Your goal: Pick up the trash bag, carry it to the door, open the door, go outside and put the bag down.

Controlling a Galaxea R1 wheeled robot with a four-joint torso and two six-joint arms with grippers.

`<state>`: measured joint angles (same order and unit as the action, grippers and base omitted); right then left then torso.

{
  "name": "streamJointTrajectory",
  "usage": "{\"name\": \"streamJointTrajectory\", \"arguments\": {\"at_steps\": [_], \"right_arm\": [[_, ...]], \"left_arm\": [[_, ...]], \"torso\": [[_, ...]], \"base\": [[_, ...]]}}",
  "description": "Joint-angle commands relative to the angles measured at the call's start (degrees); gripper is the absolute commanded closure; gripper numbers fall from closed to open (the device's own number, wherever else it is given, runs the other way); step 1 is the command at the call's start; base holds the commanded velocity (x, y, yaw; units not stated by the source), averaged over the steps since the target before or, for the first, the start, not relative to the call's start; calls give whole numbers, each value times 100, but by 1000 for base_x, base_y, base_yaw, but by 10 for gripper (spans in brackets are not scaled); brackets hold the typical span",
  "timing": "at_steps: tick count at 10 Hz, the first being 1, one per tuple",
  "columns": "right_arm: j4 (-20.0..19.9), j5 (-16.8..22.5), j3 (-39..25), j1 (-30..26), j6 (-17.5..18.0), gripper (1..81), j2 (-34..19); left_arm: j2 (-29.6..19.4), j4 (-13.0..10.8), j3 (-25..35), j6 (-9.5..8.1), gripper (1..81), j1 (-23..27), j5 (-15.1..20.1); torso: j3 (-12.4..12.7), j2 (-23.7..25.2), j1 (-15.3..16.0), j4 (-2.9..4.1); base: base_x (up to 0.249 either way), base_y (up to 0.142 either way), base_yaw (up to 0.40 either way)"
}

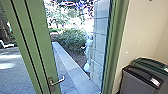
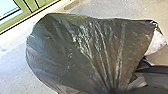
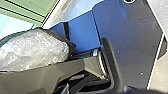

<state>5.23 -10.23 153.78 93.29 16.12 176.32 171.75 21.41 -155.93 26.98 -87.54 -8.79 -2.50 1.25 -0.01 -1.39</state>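
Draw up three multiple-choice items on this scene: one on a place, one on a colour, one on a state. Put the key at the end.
1. In the head view, where are the bins?
A) Outside, among the bushes
B) Left of the door handle
C) Indoors, by the pale wall

2. What colour is the door?
A) Green
B) Red
C) Black

3. How does the dark trash bag look in the left wrist view?
A) Folded flat
B) Bulging and creased
C) Torn into strips

Key:
1: C, since they stand at the picture's lower right, beside that wall.
2: A, since the upright part bearing the handle is plainly green.
3: B, since it swells out rounded, with creases drawing together at one end.
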Motion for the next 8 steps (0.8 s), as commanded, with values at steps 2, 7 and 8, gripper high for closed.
{"name": "streamJointTrajectory", "arguments": {"at_steps": [2,7,8], "right_arm": [[145,346,-87,-175,-100,10,90],[145,381,-60,-175,-100,10,90],[136,381,-60,-175,-100,10,90]], "left_arm": [[-27,-23,1,27,811,250,325],[-18,-224,-8,18,811,259,369],[-9,-242,-8,27,811,259,404]], "torso": [[0,0,1,0],[0,0,1,0],[0,0,1,0]], "base": [[0,0,229],[0,0,250],[0,0,252]]}}
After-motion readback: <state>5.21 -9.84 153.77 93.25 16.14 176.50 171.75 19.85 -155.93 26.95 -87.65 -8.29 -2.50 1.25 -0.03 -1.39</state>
